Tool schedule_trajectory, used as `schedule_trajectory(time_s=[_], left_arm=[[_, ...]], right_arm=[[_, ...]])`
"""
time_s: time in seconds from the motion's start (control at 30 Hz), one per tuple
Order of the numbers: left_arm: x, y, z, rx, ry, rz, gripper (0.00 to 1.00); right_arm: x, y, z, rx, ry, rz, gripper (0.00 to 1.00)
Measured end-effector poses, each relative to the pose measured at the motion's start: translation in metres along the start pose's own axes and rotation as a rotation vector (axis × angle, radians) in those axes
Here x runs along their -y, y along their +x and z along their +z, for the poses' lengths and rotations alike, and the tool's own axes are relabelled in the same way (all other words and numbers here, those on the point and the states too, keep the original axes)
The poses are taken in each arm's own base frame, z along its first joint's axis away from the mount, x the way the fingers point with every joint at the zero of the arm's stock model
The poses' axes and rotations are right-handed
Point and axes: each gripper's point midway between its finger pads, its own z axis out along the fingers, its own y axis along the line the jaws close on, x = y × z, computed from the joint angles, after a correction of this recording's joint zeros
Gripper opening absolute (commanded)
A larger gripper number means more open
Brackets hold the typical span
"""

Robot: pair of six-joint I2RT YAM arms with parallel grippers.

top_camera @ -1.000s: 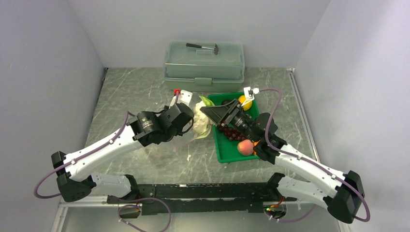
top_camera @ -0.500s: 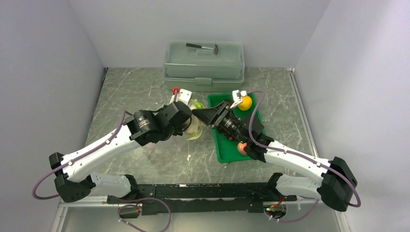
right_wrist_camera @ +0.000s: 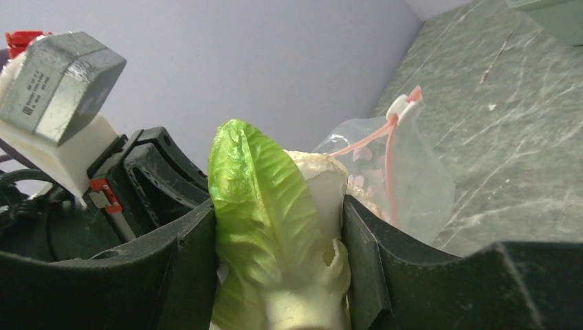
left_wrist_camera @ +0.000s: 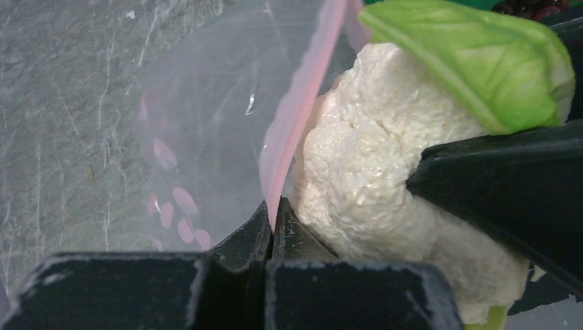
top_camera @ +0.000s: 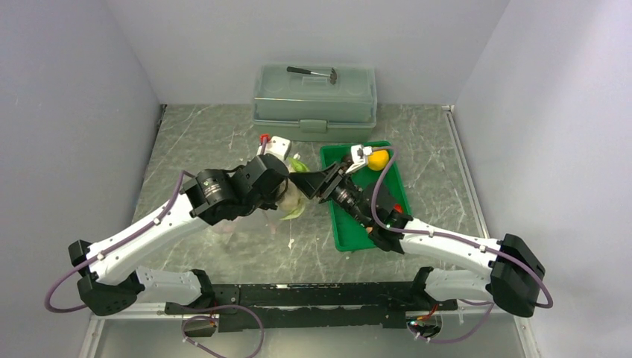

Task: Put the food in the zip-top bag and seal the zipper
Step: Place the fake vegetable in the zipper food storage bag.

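Note:
My right gripper (right_wrist_camera: 278, 237) is shut on a toy cauliflower (right_wrist_camera: 275, 227) with a white head and green leaves, and holds it at the mouth of the clear zip-top bag (right_wrist_camera: 405, 179). The cauliflower's head (left_wrist_camera: 364, 172) presses against the bag's pink zipper strip (left_wrist_camera: 302, 110). My left gripper (left_wrist_camera: 271, 216) is shut on that pink edge of the bag (left_wrist_camera: 199, 137). From above, both grippers meet left of the green tray, the left gripper (top_camera: 283, 195) beside the cauliflower (top_camera: 296, 201) and the right gripper (top_camera: 304, 183) on it.
A green tray (top_camera: 350, 227) right of the bag holds an orange fruit (top_camera: 378, 159) and other food under the right arm. A grey-green lidded box (top_camera: 314, 101) with a hammer (top_camera: 313, 72) on top stands at the back. Walls close in both sides.
The right gripper has moved a little left with the cauliflower, while the left gripper has barely moved. The right arm now stretches further across and the cauliflower sits against the bag's mouth.

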Motion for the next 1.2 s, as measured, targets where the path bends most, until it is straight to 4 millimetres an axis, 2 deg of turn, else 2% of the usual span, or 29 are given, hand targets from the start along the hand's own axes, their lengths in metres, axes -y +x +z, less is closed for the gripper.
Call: schedule_trajectory(time_s=[0.27,0.57,0.87,1.2], left_arm=[[0.000,-0.002,-0.004,0.001,0.020,-0.012,0.00],[0.002,-0.006,-0.008,0.002,0.051,-0.029,0.00],[0.000,-0.007,-0.009,0.006,0.047,-0.037,0.00],[0.001,-0.007,-0.010,0.004,0.063,-0.041,0.00]], right_arm=[[0.007,0.014,-0.001,0.026,0.068,-0.087,0.44],[0.029,0.048,-0.002,-0.005,0.183,-0.191,0.58],[0.027,0.047,0.005,-0.014,0.233,-0.261,0.80],[0.027,0.046,0.005,-0.050,0.243,-0.340,0.85]])
